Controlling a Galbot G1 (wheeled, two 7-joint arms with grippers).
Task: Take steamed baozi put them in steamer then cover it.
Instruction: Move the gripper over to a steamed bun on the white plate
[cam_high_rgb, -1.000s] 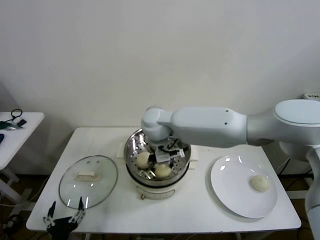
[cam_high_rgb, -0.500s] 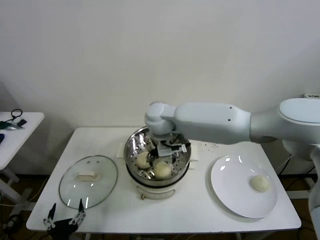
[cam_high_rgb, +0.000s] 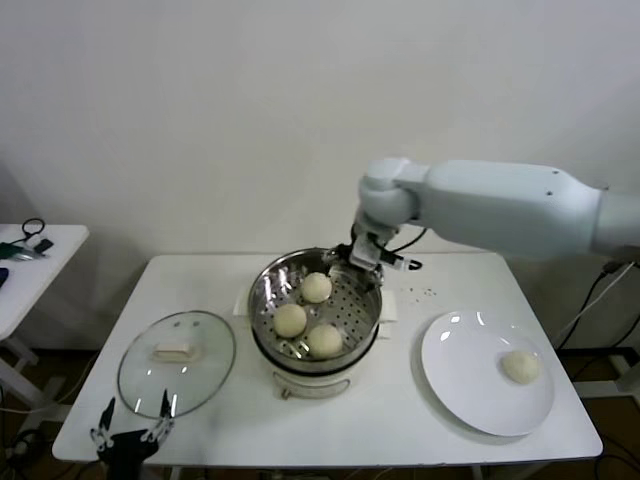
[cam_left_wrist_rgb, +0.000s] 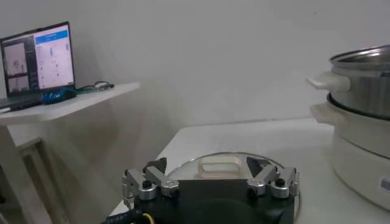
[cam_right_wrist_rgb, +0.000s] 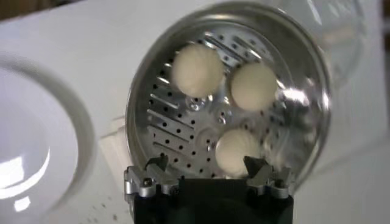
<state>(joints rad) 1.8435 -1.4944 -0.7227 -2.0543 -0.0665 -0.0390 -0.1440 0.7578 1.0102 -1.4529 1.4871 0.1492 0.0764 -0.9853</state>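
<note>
Steel steamer (cam_high_rgb: 366, 318) at the table's (cam_high_rgb: 200, 280) middle holds three baozi; the fourth baozi (cam_high_rgb: 520, 366) lies on the plate (cam_high_rgb: 460, 345) toward the right edge, away from the spread, empty right gripper (cam_high_rgb: 366, 260).

**The robot's body**

The right arm (cam_high_rgb: 500, 205) is fat, smooth and pale grey-white, with a round joint. Thin black cables hang by its wrist. Each gripper (cam_right_wrist_rgb: 210, 176) has a black body and grey metal fingers (cam_left_wrist_rgb: 145, 182) with small round screws.
</note>
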